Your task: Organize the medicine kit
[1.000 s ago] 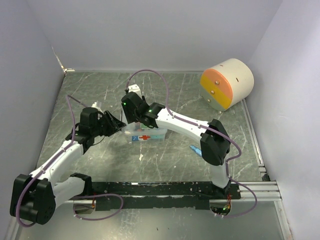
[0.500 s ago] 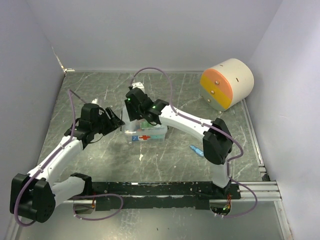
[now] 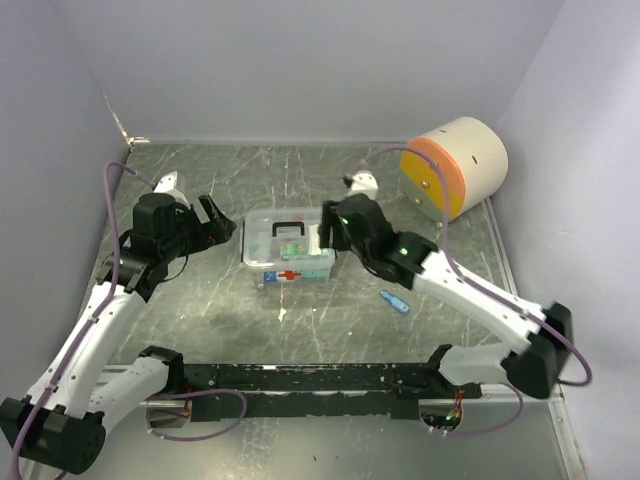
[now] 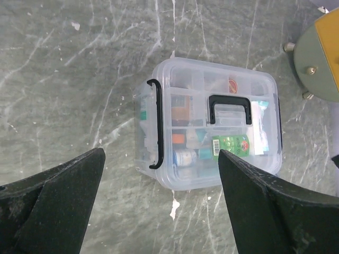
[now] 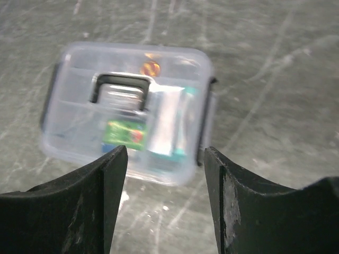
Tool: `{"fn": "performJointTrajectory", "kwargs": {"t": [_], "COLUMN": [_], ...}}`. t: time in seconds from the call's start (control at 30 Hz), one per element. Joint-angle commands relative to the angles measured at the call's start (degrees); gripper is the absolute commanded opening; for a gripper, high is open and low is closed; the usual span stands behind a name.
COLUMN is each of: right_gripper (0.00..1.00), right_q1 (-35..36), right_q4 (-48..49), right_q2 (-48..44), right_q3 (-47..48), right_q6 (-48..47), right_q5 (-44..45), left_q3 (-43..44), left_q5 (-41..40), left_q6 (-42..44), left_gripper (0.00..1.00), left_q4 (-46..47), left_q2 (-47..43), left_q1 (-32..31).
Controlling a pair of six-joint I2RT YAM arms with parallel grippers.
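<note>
Medicine kit, lid on, sits on the marble table between the 2 grippers. Left gripper jaws wide apart, off the kit. Right gripper jaws apart too.

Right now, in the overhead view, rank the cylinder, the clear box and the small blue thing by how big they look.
1. the cylinder, which looks only a little bigger than the box
2. the clear box
3. the small blue thing, by far the smallest
</note>
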Motion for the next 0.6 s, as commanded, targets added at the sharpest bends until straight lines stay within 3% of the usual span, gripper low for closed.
{"fn": "performJointTrajectory", "kwargs": {"t": [0.0, 0.23, 0.3, 0.4, 0.57], "right_gripper": [0.6, 0.64, 0.7, 0.89, 0.99], "right_q1": [-0.55, -0.64, -0.62, -0.59, -0.69], "right_q4": [0.52, -7.86, -9.1, -16.48, -26.69], "right_q2": [-11.47, -29.25, -33.57, -37.49, -41.56], "right_q3": [-10.3, -17.43, -16.86, -12.94, -5.67], "right_q6": [2.26, 1.3, -1.44, 0.91, 3.49], "right_q5": [10.81, 18.1, 16.58, 20.12, 26.3], "left_q3": [3.65, 5.57, 6.4, 8.23, 12.62], "left_q5": [0.14, -4.68, -6.93, -10.36, -13.89], "left_q6": [7.48, 9.92, 11.02, 12.84, 15.85], "left_gripper": [1.0, 0.99, 0.99, 0.99, 0.99], "left_q4": [-4.52, -4.7, -4.96, -6.94, -11.47], "left_q2": [-2.16, -13.31, -17.5, -22.01, -26.6], "left_q1": [-0.12, -0.12, -0.05, -0.12, -0.11]}}
